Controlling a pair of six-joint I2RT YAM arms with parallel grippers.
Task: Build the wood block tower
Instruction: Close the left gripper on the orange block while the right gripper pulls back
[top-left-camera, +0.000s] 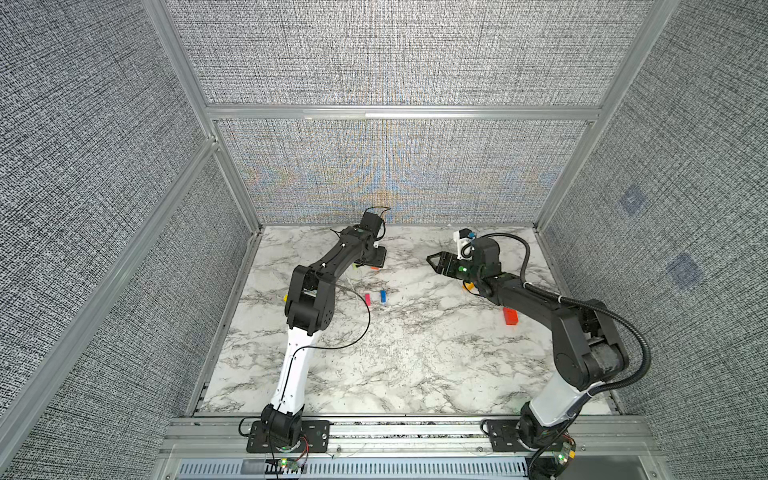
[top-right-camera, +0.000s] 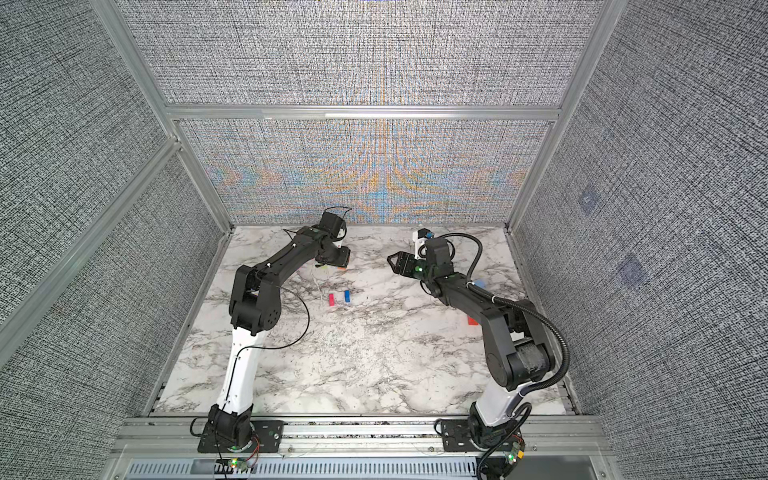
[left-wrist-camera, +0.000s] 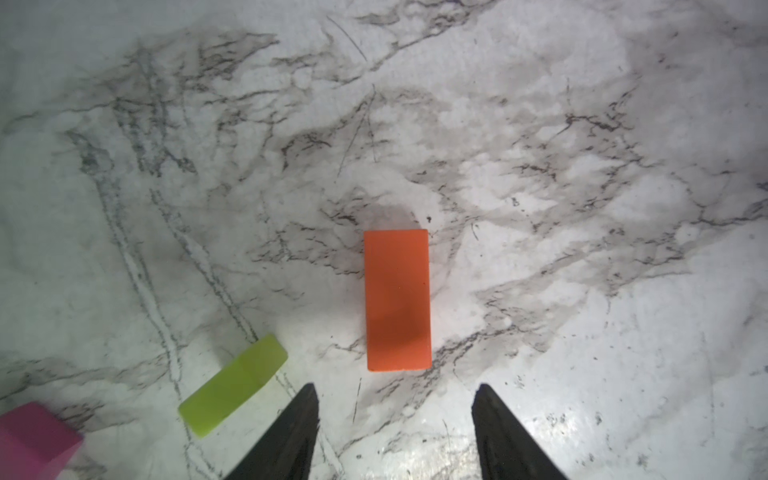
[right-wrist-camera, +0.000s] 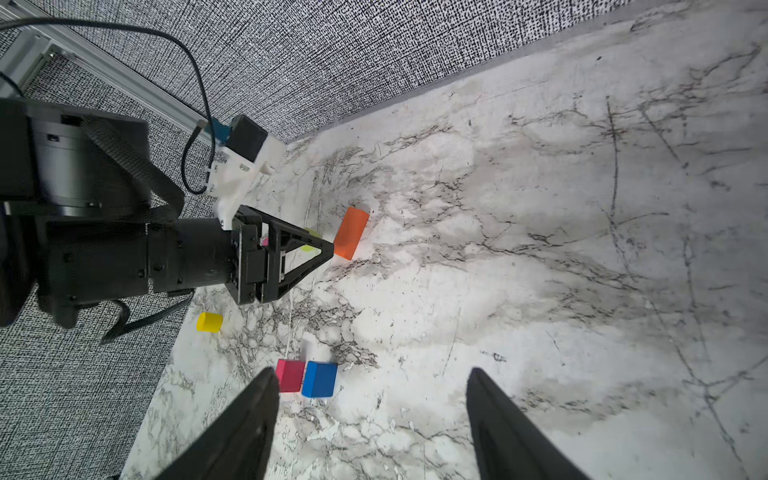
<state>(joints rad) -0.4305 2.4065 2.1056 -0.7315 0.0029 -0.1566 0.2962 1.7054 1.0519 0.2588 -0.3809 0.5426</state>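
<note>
Left gripper (left-wrist-camera: 397, 390) spread, empty, tips just short of the orange brick (left-wrist-camera: 397, 299) at far left-centre. Lime block (left-wrist-camera: 232, 386) and magenta block (left-wrist-camera: 33, 436) crowd its left, largely hidden under the arm in both top views. Right gripper (right-wrist-camera: 372, 374) spread, empty. Red cube (right-wrist-camera: 290, 375) and blue cube (right-wrist-camera: 319, 379) side by side mid-table (top-left-camera: 415, 353); near half open. Red brick (top-left-camera: 510, 316) part-covered by the right arm.

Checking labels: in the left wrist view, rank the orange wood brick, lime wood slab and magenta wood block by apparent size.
Orange wood brick
Lime wood slab
Magenta wood block, cut off by the frame, so unsure
</note>
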